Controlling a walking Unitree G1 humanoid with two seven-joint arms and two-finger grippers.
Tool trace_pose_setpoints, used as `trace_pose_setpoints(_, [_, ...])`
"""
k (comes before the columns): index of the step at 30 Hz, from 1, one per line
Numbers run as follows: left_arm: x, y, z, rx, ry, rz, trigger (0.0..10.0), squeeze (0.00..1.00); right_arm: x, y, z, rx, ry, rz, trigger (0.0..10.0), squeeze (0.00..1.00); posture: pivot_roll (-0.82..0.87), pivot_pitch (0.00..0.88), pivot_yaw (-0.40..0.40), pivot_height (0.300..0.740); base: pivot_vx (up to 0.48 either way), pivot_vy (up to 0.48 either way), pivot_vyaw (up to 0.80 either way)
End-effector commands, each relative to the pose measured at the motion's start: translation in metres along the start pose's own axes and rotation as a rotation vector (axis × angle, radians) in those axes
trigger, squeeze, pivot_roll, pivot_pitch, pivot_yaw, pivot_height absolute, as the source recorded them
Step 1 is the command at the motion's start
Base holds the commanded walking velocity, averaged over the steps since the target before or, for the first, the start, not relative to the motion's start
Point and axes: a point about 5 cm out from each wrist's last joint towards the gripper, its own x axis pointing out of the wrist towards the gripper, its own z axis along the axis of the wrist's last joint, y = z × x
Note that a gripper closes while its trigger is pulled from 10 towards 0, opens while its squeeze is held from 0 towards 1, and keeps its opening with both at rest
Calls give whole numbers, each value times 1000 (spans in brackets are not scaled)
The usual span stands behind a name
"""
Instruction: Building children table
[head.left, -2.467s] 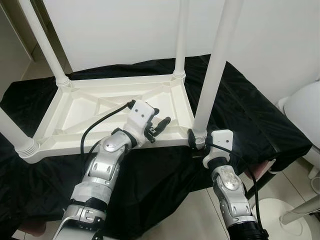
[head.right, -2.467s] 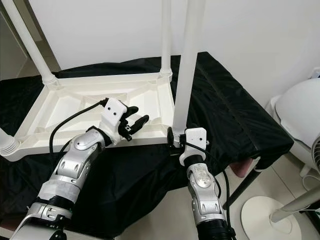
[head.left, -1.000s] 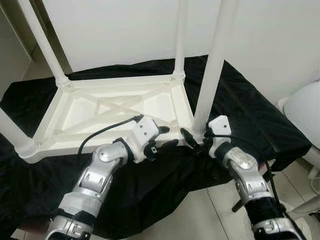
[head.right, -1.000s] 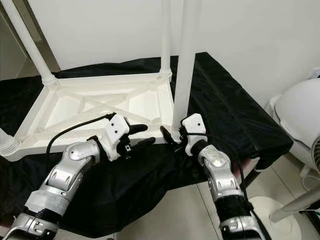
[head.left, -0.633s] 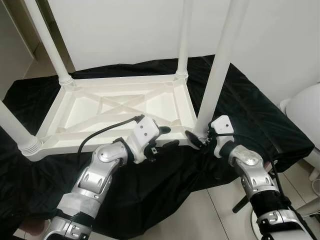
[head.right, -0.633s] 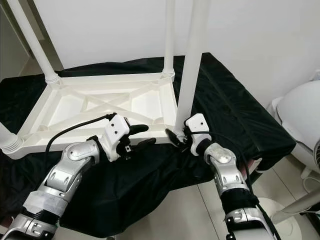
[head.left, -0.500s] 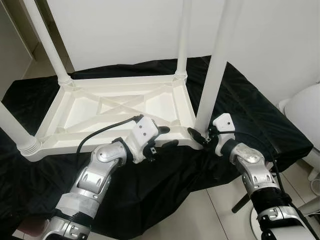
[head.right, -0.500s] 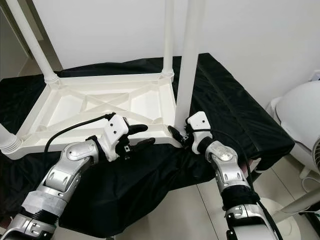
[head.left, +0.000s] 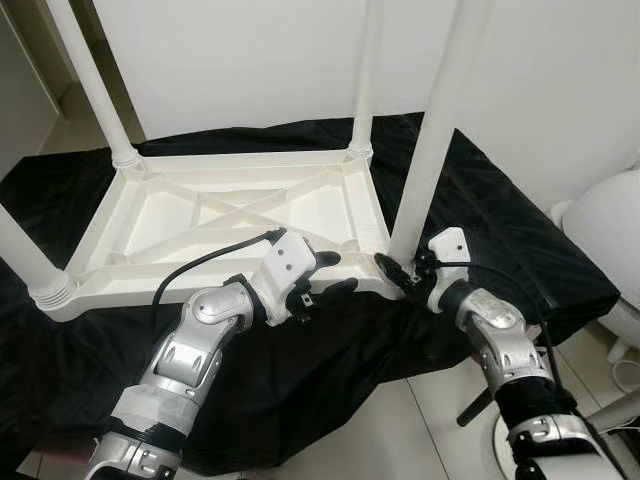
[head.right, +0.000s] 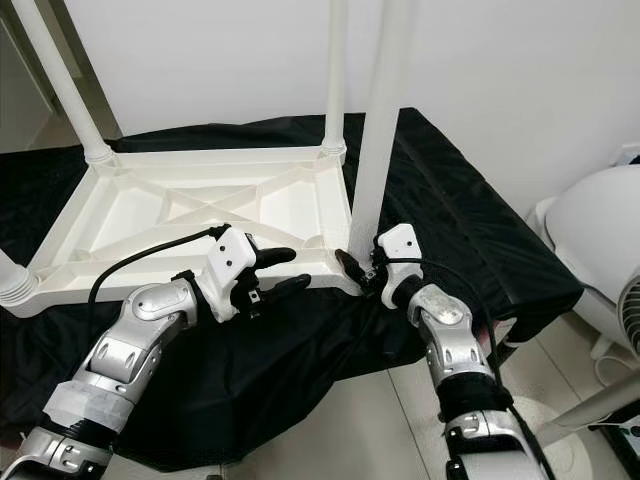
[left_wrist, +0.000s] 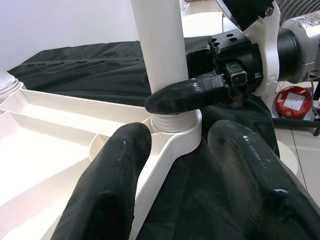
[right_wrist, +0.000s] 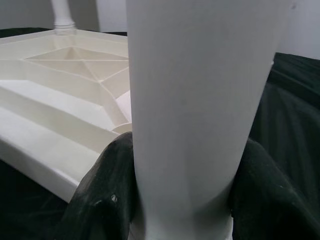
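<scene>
Grippers sit at the near edge of the upturned white table (head.left: 230, 215), which lies top-down on a black cloth (head.left: 500, 215) with its four legs pointing up. Left gripper (head.left: 327, 273) is spread wide at the near rim, one finger over the frame and one below against the cloth, clasping nothing. Right gripper (right_wrist: 175, 200) is closed round the base of the near right leg (head.left: 432, 140), a finger pressed to each side just above the socket collar (the left wrist view shows one fingertip lying across the leg's front). Beyond stand the rear legs, then a white wall (head.left: 250, 60). White fan (head.right: 600, 250) stands at far right.
</scene>
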Motion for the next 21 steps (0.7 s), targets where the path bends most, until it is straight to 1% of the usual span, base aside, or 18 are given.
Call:
trace_pose_setpoints(1, [0, 0, 1, 15, 4, -3, 10000, 0, -1, 3, -4, 7, 20, -46, 10000, 0, 33, 0, 12, 740, 0, 0, 0])
trace_pose_setpoints(2, [-2, 0, -1, 14, 7, -3, 10000, 0, -2, 6, -3, 21, 6, -96, 10000, 0, 33, 0, 5, 740, 0, 0, 0])
trace_pose_setpoints(3, [-2, 0, -1, 14, 7, -3, 10000, 0, -2, 6, -3, 21, 6, -96, 10000, 0, 33, 0, 5, 740, 0, 0, 0])
trace_pose_setpoints(5, [-5, -1, -4, 10, 17, 6, 10000, 0, -5, 13, -2, 57, -16, -179, 10000, 0, 33, 0, -4, 740, 0, 0, 0])
trace_pose_setpoints(7, [-5, -1, -4, 9, 20, 8, 10000, 0, -5, 14, -2, 64, -20, -194, 10000, 0, 34, 0, -8, 740, 0, 0, 0])
trace_pose_setpoints(9, [-9, -1, -6, 4, 29, 22, 10000, 0, -9, 22, -7, 108, -10, -310, 10000, 0, 31, 0, -16, 740, 0, 0, 0])
trace_pose_setpoints(10, [-9, -1, -6, 4, 29, 22, 10000, 0, -9, 22, -7, 108, -10, -310, 10000, 0, 31, 0, -16, 740, 0, 0, 0])
trace_pose_setpoints(11, [-10, 0, -7, 3, 34, 27, 10000, 0, -10, 23, -8, 121, -4, -353, 10000, 0, 27, 0, -14, 740, 0, 0, 0])
trace_pose_setpoints(12, [-10, 0, -7, 3, 34, 27, 10000, 0, -10, 23, -8, 121, -4, -353, 10000, 0, 27, 0, -14, 740, 0, 0, 0])
trace_pose_setpoints(13, [-12, -1, -7, 1, 36, 27, 10000, 0, -12, 25, -9, 132, 2, -414, 10000, 0, 22, 0, -13, 740, 0, 0, 0])
trace_pose_setpoints(15, [-12, -1, -7, 1, 36, 27, 10000, 0, -12, 25, -9, 132, 2, -414, 10000, 0, 22, 0, -13, 740, 0, 0, 0])
trace_pose_setpoints(17, [-12, 1, -6, -1, 36, 25, 10000, 0, -13, 28, -8, 145, 7, -509, 10000, 0, 17, 15, -18, 740, 0, 0, 0])
trace_pose_setpoints(18, [-12, 1, -6, 1, 36, 25, 10000, 0, -15, 33, -8, 153, 11, -562, 10000, 0, 11, 28, -21, 740, 0, 0, 0])
trace_pose_setpoints(19, [-12, 1, -6, 1, 36, 25, 10000, 0, -15, 33, -8, 153, 11, -562, 10000, 0, 11, 28, -21, 740, 0, 0, 0])
trace_pose_setpoints(20, [-11, 2, -6, 4, 38, 27, 10000, 0, -15, 37, -8, 159, 16, -603, 10000, 0, 10, 32, -20, 740, 0, 0, 0])
trace_pose_setpoints(21, [-11, 2, -6, 4, 38, 27, 10000, 0, -15, 37, -8, 159, 16, -603, 10000, 0, 10, 32, -20, 740, 0, 0, 0])
